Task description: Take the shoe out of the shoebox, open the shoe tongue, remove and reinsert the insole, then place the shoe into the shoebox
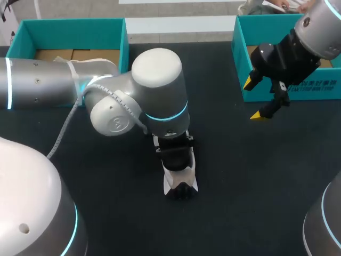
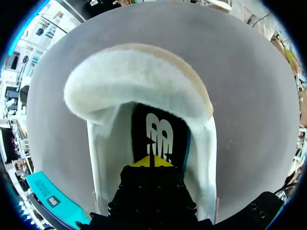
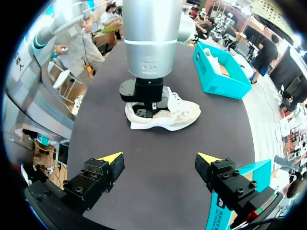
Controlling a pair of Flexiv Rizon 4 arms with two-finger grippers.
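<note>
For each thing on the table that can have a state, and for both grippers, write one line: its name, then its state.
White mesh sneaker: out of the box, standing on its sole on the table.
Black insole: lying inside the sneaker.
Left gripper: shut, tips down inside the sneaker.
Right gripper: open, empty.
Left teal cardboard shoebox: open, no lid.
Right teal cardboard shoebox: open, no lid.

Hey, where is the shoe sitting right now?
The shoe lies on the black table near the middle of the head view, directly under the left gripper, whose tips reach into its opening.
</note>
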